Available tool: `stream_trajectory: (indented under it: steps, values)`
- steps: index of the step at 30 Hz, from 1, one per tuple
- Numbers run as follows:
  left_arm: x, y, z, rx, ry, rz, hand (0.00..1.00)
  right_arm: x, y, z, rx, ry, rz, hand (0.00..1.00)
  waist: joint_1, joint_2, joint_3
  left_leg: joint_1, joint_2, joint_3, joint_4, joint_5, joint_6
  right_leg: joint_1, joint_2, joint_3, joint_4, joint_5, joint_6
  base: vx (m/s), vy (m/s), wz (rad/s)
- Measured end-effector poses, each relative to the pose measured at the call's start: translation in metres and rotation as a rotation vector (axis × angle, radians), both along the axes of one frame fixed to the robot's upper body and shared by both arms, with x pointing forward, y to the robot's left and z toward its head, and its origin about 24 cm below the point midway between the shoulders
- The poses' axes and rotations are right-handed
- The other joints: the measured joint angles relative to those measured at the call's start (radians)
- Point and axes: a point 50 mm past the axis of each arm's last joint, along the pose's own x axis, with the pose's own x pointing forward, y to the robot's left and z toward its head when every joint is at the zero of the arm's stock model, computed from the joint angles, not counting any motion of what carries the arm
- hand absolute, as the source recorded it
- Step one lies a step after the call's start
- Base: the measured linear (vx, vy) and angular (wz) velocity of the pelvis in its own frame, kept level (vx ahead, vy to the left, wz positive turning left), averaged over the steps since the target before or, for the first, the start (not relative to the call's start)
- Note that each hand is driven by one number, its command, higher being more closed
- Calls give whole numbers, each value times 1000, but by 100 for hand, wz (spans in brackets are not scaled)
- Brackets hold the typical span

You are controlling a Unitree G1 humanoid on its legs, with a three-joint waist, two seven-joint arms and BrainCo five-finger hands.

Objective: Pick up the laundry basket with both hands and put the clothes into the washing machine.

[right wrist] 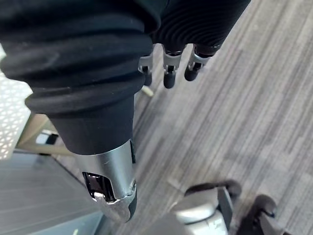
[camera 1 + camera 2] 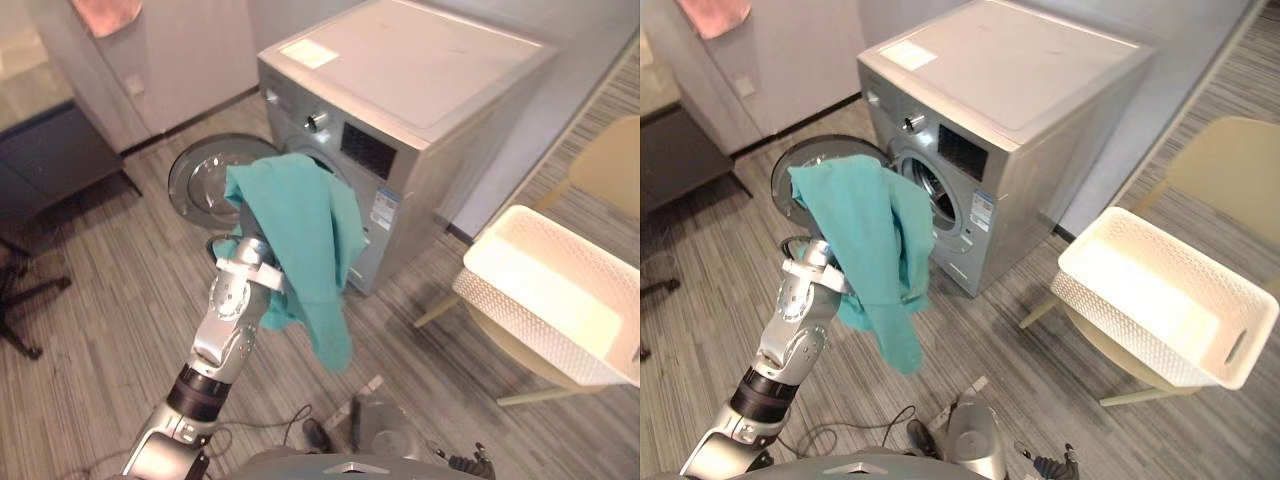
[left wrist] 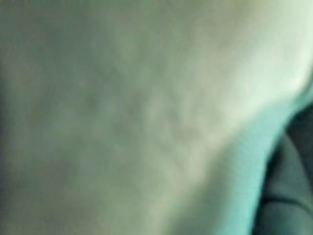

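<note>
A teal cloth (image 2: 300, 230) hangs draped over my raised left hand (image 2: 245, 272), just in front of the silver washing machine (image 2: 420, 90). The machine's round door (image 2: 200, 180) is swung open to the left, and the drum opening (image 2: 930, 192) shows behind the cloth. In the left wrist view the teal cloth (image 3: 146, 122) covers that hand. The white laundry basket (image 2: 500, 228) rests tilted on a beige chair at the right, with no clothes visible inside. My right hand (image 1: 168, 68) hangs over the striped floor, open and holding nothing.
The beige chair (image 2: 610, 160) stands by the wall, right of the machine. A dark cabinet (image 2: 50, 150) and an office chair's base (image 2: 20, 300) sit at the left. A pink cloth (image 2: 105, 12) hangs at the top left.
</note>
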Motion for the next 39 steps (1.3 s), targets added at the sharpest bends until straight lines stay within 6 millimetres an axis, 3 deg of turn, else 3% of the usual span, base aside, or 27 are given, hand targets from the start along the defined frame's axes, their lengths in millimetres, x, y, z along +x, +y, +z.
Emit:
stream_trajectory:
  steps: [2,4,5,6,7,8,9,10,13,15,16,18,19,20,21,23,24,25,26,28,29,31,33,34,36,37,39]
  values:
    - [0,-8,-5,0,26,-23,100,1,-1,2,-12,-4,14,0,13,14,-10,32,0,-1,-32,1,-22,13,-4,-73,-44,60,-30,309,-99,14]
    - [0,-13,-8,-1,49,-39,100,5,6,1,1,-6,54,0,15,23,-15,67,22,7,-9,-5,-44,70,4,-106,-45,54,-21,340,-98,0]
    - [-1,-15,-8,-13,56,-43,100,8,5,2,-5,-14,67,0,5,18,-15,68,29,13,43,-5,-50,80,-16,-118,-5,45,-33,362,-141,13]
    - [-2,-17,-9,-35,65,-45,100,9,4,5,-16,-28,68,0,-1,15,-11,55,59,37,189,-31,-92,92,-22,-145,40,24,-19,436,-189,-8]
    - [-4,-14,-12,-51,78,-34,100,10,8,5,-9,-26,90,0,7,-1,-13,2,137,89,457,-52,-116,162,9,-159,-47,22,-36,425,-185,-36]
    - [-6,-13,-13,-64,85,-29,100,10,8,6,-15,-31,104,0,19,9,-12,-33,204,119,616,-34,-99,204,32,-148,-85,8,-29,384,-83,-109]
    - [-10,-11,-16,-83,95,-21,100,13,5,12,-39,-53,123,0,53,33,-17,-93,338,154,868,79,-71,257,89,-98,-129,-9,-36,413,16,-151]
    - [-12,-10,-19,-87,108,-18,100,16,3,16,-62,-66,156,0,69,40,-24,-132,406,147,1015,158,-63,298,112,-43,-145,-34,-42,427,67,-153]
    - [-17,-10,-23,-110,128,-21,100,21,8,17,-57,-77,190,0,95,12,-39,-219,483,131,1092,39,-55,342,101,116,-172,-63,-17,377,112,-133]
    - [-20,-6,-29,-111,145,-10,100,20,12,14,-44,-67,201,0,120,-12,-46,-255,499,118,999,-7,-65,344,69,200,-187,-69,-5,322,193,-147]
    - [-22,-3,-36,-111,174,4,100,23,14,12,-32,-61,206,0,121,-26,-53,-285,483,64,851,-27,-80,348,52,281,-207,-75,9,437,364,-162]
    - [-26,7,-49,-118,226,41,100,22,13,4,-14,-25,211,0,125,-36,-61,-296,398,-110,496,-11,-129,322,16,398,-230,-72,70,398,428,-172]
    - [-30,13,-63,-121,281,71,100,20,6,0,-18,9,226,0,140,5,-84,-267,361,-233,205,85,-173,288,20,489,-243,-72,134,305,421,-171]
    - [-32,14,-70,-124,310,79,100,19,3,-1,-17,23,230,0,139,27,-88,-259,349,-265,176,178,-267,280,16,521,-241,-74,168,392,569,-162]
    - [-34,25,-95,-69,407,120,100,16,12,-8,33,48,224,0,105,-20,-94,-251,314,-206,225,127,-236,263,-31,589,-232,-78,195,389,487,-83]
    - [-37,37,-113,-30,489,154,100,18,18,-10,48,48,239,0,101,-43,-86,-255,299,-149,276,77,-218,214,-30,628,-223,-47,197,338,371,-99]
    - [-42,48,-121,-16,528,193,100,28,20,-10,51,33,256,0,102,-53,-88,-252,311,-84,305,23,-210,174,-31,662,-233,11,206,246,334,-173]
    - [-45,61,-126,-5,542,233,100,37,19,-10,42,30,285,0,114,-40,-80,-227,328,3,285,8,-200,136,-32,668,-252,86,200,259,380,-194]
    - [-47,69,-128,-7,548,258,100,42,19,-10,39,27,304,0,123,-43,-82,-204,332,55,261,8,-199,111,-30,657,-260,132,199,183,303,-210]
    - [-54,94,-134,-62,577,355,100,64,18,-3,-7,-4,402,0,136,-15,-65,-130,335,196,174,10,-196,40,-40,402,-274,258,165,160,251,-192]
    - [-56,99,-135,-76,581,375,100,68,15,-1,-25,-11,422,0,139,-5,-59,-113,336,224,156,10,-196,16,-45,334,-261,274,152,160,197,-155]
    - [-57,109,-137,-106,581,426,100,84,8,10,-88,-50,493,0,142,40,-33,-73,341,277,108,10,-197,-45,-32,149,-270,221,113,113,78,-108]
    - [-57,106,-145,-103,603,414,100,92,11,15,-119,-69,544,0,137,49,-22,-58,334,293,115,10,-197,-39,-25,88,-363,268,73,135,-55,-22]
    - [-63,106,-155,-102,643,416,100,90,11,15,-123,-66,562,0,142,32,-12,-44,329,294,144,2,-208,-15,-35,69,-366,314,84,182,-128,-5]
    - [-66,98,-173,-133,721,413,100,98,5,22,-169,-89,601,0,155,70,12,-45,370,294,198,4,-215,-12,-21,66,-324,282,91,176,-157,1]
    - [-71,92,-188,-147,792,414,100,103,4,26,-193,-103,636,0,161,81,23,-49,420,289,280,9,-213,-12,-13,63,-248,212,88,141,-169,5]
    - [-79,92,-201,-141,857,421,100,105,11,26,-198,-112,690,0,160,66,33,-50,473,269,384,29,-181,1,-9,57,-164,144,72,123,-241,5]
